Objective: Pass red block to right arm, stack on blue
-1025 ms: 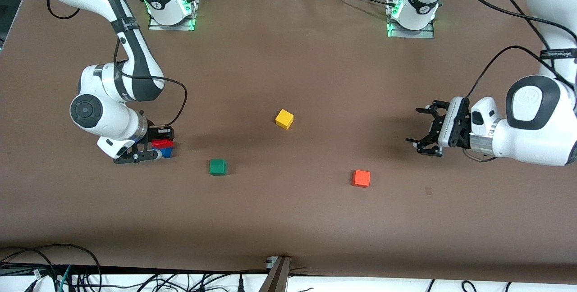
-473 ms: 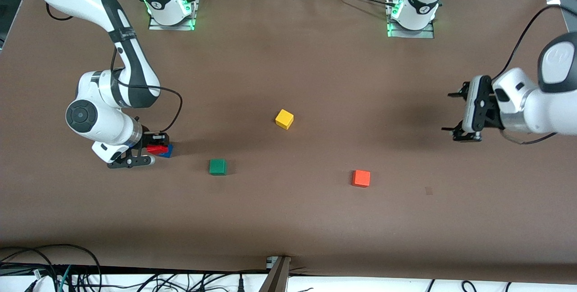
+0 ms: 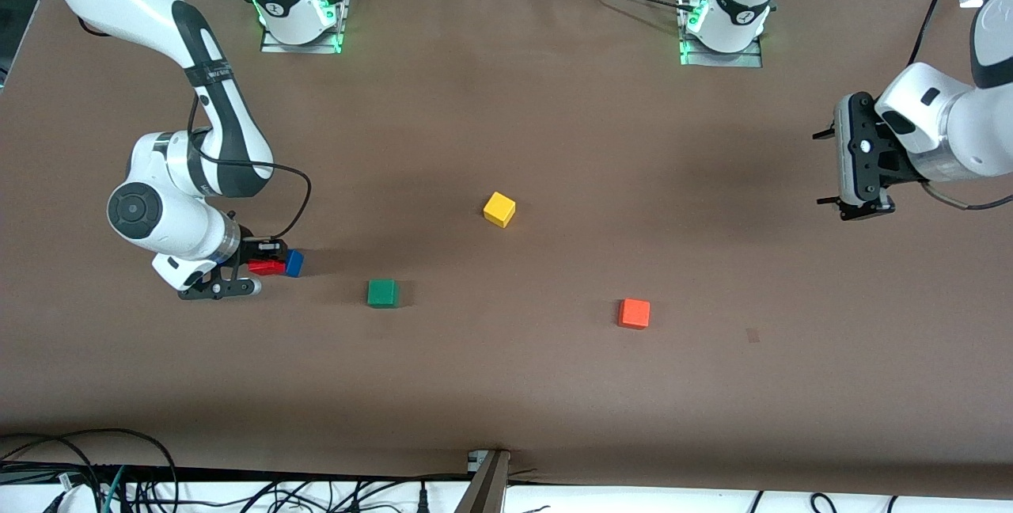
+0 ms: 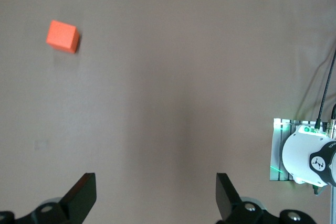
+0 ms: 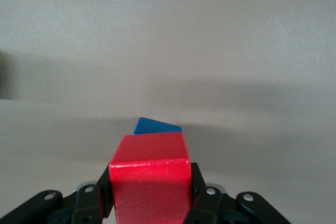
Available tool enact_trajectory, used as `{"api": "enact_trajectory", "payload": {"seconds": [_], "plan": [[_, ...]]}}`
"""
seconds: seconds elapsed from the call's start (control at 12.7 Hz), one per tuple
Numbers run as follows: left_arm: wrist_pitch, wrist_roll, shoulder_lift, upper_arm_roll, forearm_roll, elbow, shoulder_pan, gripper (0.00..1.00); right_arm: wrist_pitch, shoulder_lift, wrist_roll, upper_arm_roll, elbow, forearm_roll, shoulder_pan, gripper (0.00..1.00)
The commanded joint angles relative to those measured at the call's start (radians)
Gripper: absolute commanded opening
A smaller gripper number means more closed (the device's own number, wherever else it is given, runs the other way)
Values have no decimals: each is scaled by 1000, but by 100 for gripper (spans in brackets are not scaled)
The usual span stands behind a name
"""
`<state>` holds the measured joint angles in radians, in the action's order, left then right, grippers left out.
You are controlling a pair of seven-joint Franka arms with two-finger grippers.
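Orange cube [image 3: 634, 313] sits nearest the front camera, with the green cube [image 3: 382, 293] toward the right arm's end. A touch farther than the green cube, the right gripper [image 3: 255, 267] has its jaws pinching the red block [image 3: 266, 266], touching the blue cube [image 3: 294, 263]. Over the desk [image 3: 506, 386], well up from the orange cube, the left gripper [image 3: 856, 167] hangs with its jaws spread.

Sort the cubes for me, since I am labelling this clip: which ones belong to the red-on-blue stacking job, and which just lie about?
Job:
small bright red cube, shut in the right pincer
small blue cube, on the table beside it

Lying about:
small yellow cube
small green cube
small orange cube

The left pincer hangs open over the table's left-arm end.
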<state>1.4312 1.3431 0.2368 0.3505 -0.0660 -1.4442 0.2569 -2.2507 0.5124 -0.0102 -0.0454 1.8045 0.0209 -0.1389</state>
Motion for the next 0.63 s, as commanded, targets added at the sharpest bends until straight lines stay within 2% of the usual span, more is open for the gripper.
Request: {"api": "enact_trajectory", "payload": {"seconds": [0.0, 0.08, 0.32, 0.47, 0.55], "plan": [[-6, -152, -59, -13, 35, -18, -2, 100, -7, 5, -4, 6, 1, -15, 4, 20], [-2, -198, -76, -16, 40, -24, -2, 100, -6, 6, -4, 6, 4, -15, 5, 20], [23, -341, -126, -16, 181, -25, -63, 100, 2, 5, -2, 6, 15, -15, 5, 21], [23, -470, -148, -16, 196, -39, -89, 100, 2, 6, -2, 6, 15, -15, 4, 22], [23, -546, -155, -18, 196, -45, -103, 100, 2, 6, -1, 6, 15, -15, 4, 32]]}}
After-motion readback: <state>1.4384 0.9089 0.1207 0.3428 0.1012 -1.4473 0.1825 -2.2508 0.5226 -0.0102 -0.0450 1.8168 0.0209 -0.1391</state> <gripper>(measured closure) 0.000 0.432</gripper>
